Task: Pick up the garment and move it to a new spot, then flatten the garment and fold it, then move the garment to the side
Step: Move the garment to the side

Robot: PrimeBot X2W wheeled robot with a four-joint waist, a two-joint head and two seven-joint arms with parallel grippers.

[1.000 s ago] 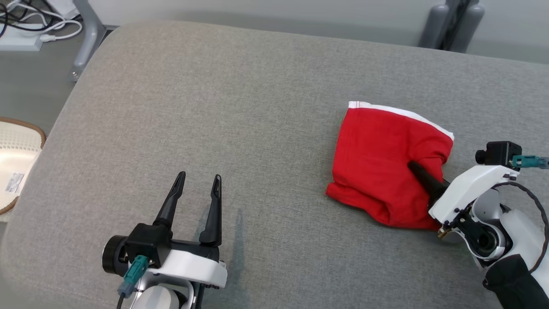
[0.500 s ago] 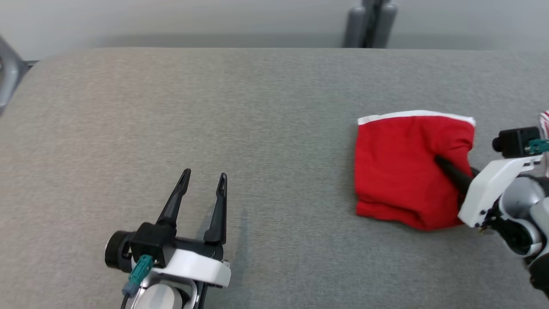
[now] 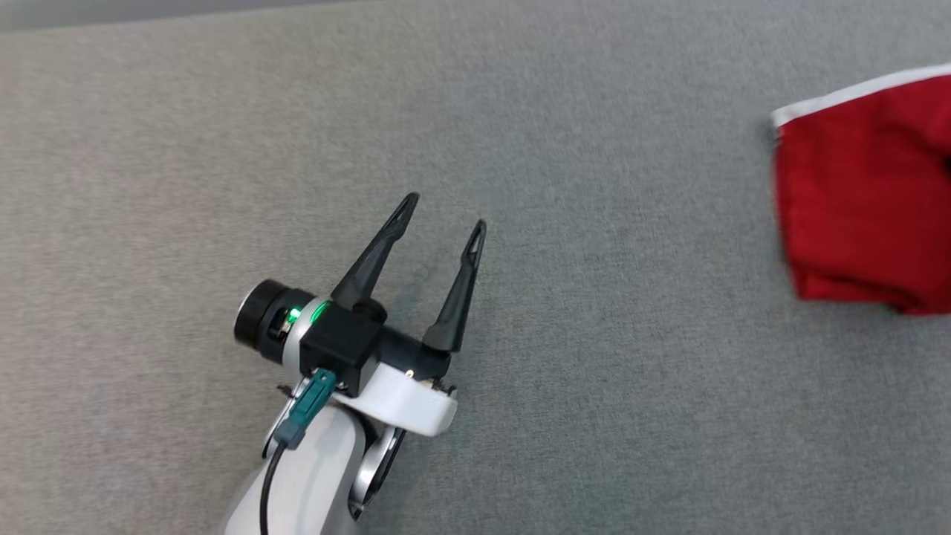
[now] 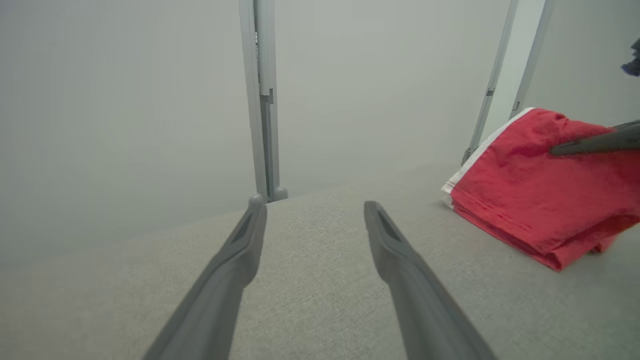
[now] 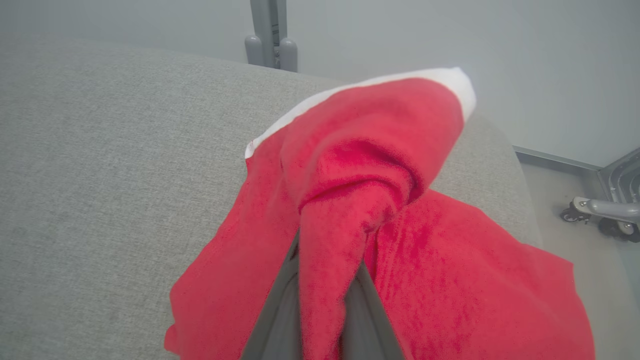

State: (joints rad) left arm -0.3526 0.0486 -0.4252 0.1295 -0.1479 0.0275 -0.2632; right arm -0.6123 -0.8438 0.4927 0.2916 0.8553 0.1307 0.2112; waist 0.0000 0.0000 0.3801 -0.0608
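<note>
The garment is red cloth with a white band, bunched at the right edge of the head view on the grey padded table. In the right wrist view my right gripper is shut on a raised fold of the garment, and its fingertips are buried in the cloth. The left wrist view has the garment to the right, with a dark finger of the right gripper on top of it. My left gripper is open and holds nothing, low over bare table well left of the garment, its fingers apart.
A grey post stands beyond the table's far edge, also in the left wrist view as the post. A wheeled frame sits on the floor past the table's rounded right corner. Bare table stretches left of the garment.
The head camera has swung, so the garment now sits at the picture's right edge and the right gripper is out of its view. The left gripper stays open; the right stays shut on the garment.
</note>
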